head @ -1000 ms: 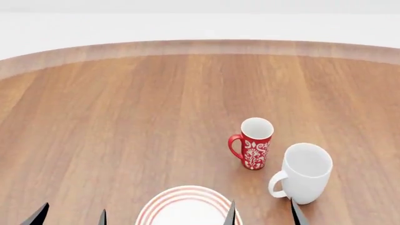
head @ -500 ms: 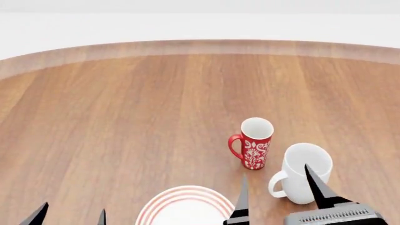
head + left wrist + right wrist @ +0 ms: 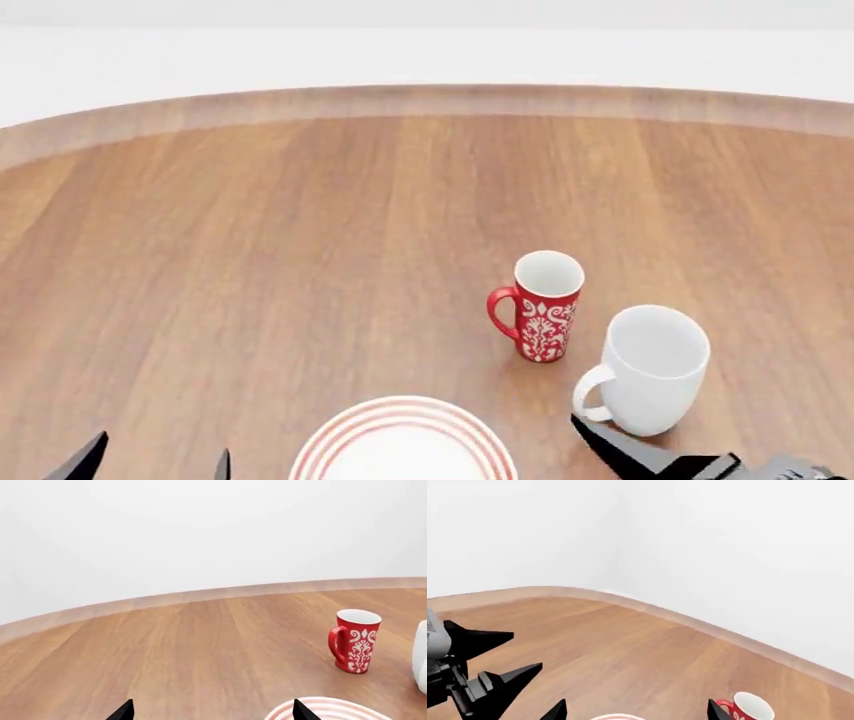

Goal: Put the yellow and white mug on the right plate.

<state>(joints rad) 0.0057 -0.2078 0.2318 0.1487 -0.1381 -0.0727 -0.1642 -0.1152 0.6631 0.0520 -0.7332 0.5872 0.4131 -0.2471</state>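
Note:
The yellow and white mug is out of view in every frame. One white plate with red rings (image 3: 350, 430) lies at the near table edge; it also shows in the left wrist view (image 3: 333, 710) and the right wrist view (image 3: 617, 717). No second plate shows, so I cannot tell which plate this is. My left gripper (image 3: 156, 462) is open and empty, left of the plate, and also shows in its own view (image 3: 212, 715). My right gripper (image 3: 636, 714) is open and empty; in the head view one finger (image 3: 603, 443) shows low, just in front of the white mug.
A red mug with white floral pattern (image 3: 541, 320) stands upright right of centre. A taller all-white mug (image 3: 651, 370) stands close to its right and nearer to me. The round wooden table (image 3: 267, 250) has a raised rim at the back.
The right gripper rose in front of the white mug half a second ago, then dropped and turned to the bottom right edge. The left gripper and the mugs have not moved.

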